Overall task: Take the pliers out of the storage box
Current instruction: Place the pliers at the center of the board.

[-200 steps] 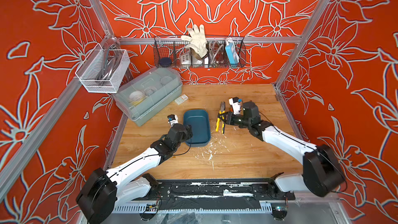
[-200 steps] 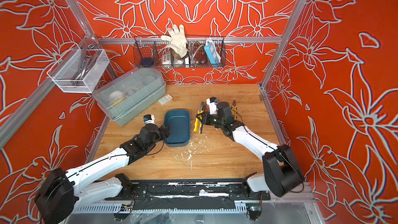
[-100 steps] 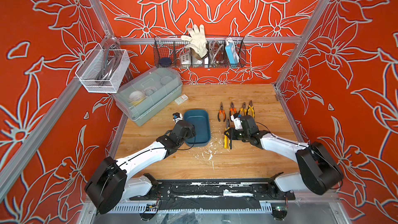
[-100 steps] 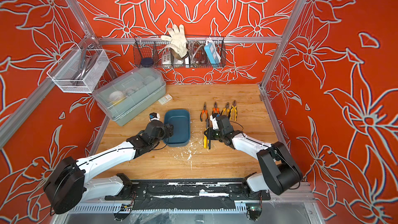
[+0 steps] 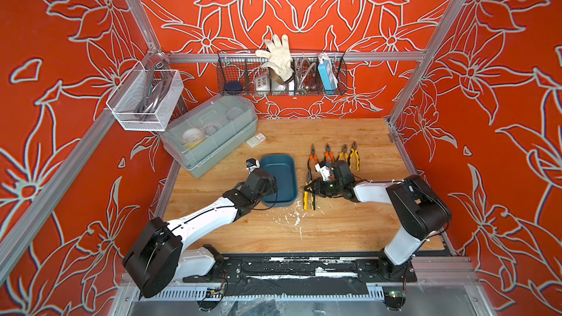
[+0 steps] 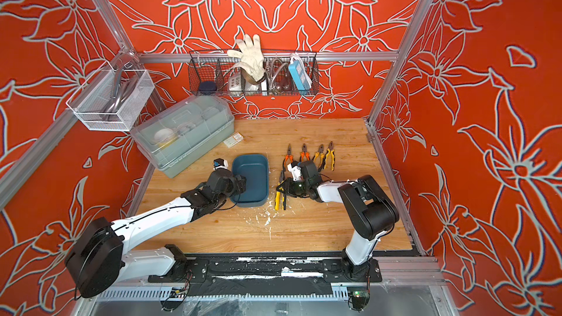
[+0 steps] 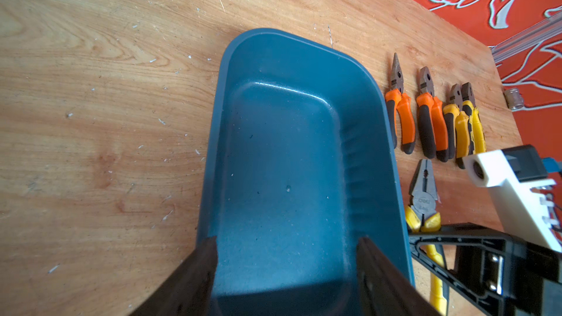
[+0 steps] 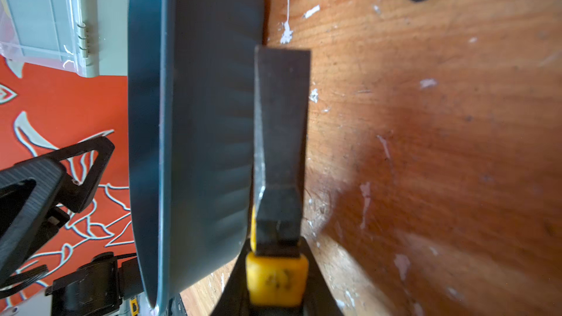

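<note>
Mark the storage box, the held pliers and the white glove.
storage box point(image 5: 285, 170): in a top view, bare inner floor.
held pliers point(image 7: 422, 197): left wrist view, grey head.
white glove point(image 5: 278, 58): in a top view, palm.

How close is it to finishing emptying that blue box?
Nearly done. The storage box is empty; four pliers lie in a row on the table. The right gripper is shut on the fifth pliers beside the box. Still to do: setting it down and letting go.
</note>
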